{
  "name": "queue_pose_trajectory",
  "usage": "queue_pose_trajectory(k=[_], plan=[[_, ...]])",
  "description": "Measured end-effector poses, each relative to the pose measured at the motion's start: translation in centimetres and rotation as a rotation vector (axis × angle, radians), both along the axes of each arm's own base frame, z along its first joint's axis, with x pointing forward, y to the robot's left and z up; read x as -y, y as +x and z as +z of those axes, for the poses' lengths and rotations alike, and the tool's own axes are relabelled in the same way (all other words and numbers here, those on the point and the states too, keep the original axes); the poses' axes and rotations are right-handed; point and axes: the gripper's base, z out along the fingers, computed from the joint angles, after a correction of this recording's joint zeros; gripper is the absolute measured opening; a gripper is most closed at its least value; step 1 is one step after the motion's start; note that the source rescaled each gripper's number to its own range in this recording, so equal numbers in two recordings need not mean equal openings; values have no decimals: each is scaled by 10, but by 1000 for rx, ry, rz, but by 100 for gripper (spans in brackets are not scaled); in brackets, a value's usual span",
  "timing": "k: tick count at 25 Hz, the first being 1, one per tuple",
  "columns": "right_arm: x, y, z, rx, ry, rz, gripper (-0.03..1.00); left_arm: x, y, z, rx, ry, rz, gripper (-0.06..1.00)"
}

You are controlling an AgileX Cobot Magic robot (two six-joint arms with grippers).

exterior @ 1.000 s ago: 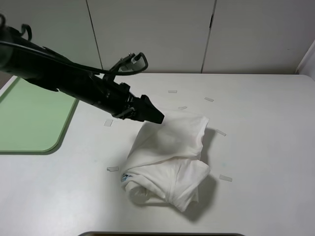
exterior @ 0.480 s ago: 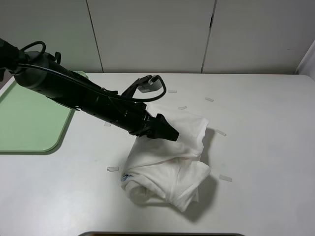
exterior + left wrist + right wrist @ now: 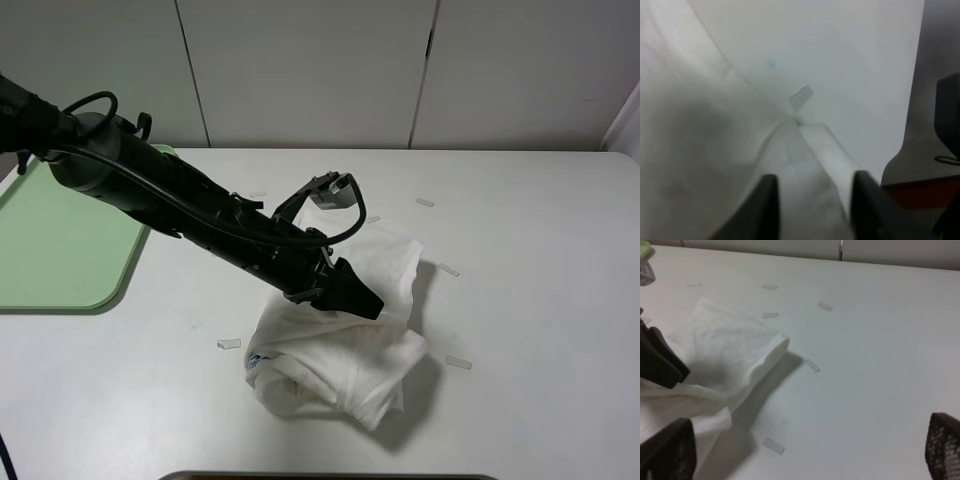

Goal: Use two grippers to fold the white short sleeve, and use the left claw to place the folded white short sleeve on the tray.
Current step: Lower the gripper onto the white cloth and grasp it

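Now the left claw, fingers parted over cloth, hovers above the bunched white short sleeve mid-tabletop; grip several layers before lifting toward the tray; right fingers apart, empty.

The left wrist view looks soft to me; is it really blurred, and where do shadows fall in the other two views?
Left wrist view: yes, blurred; the shirt fills its left and lower parts at close range, and the left tool's fingers are dark smears. Exterior high view: sharp, with a dark shadow on the table to the right of the shirt. Right wrist view: fairly sharp on the tape strips; the shadow lies beside the cloth.
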Motion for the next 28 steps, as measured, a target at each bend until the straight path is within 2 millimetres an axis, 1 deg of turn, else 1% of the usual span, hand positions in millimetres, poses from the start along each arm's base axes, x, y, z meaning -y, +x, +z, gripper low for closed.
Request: queue_pose_trajectory(k=[2, 5, 6, 8, 12, 13, 14, 17, 18, 23, 28], plan=[[0, 0, 0, 0, 0, 0, 100, 0, -1, 0, 1, 1, -15, 24], [0, 0, 0, 0, 0, 0, 100, -1, -4, -1, 6, 11, -61, 9], [0, 0, 0, 0, 0, 0, 100, -2, -5, -1, 7, 13, -79, 5], [0, 0, 0, 0, 0, 0, 100, -3, -8, -1, 6, 15, -115, 2], [0, 0, 0, 0, 0, 0, 100, -4, -12, -1, 3, 19, -177, 0], [0, 0, 0, 0, 0, 0, 100, -6, -17, -1, 0, 23, -242, 0], [0, 0, 0, 0, 0, 0, 100, -7, -19, 1, 5, 26, -266, 0], [0, 0, 0, 0, 1, 1, 100, -10, -23, 10, 29, 24, -329, 0], [0, 0, 0, 0, 1, 1, 100, -10, -23, 10, 29, 24, -329, 0], [0, 0, 0, 0, 1, 1, 100, -13, -33, 33, 46, -44, -448, 0], [0, 0, 0, 0, 1, 1, 100, -13, -40, 36, 16, -69, -505, 0]])
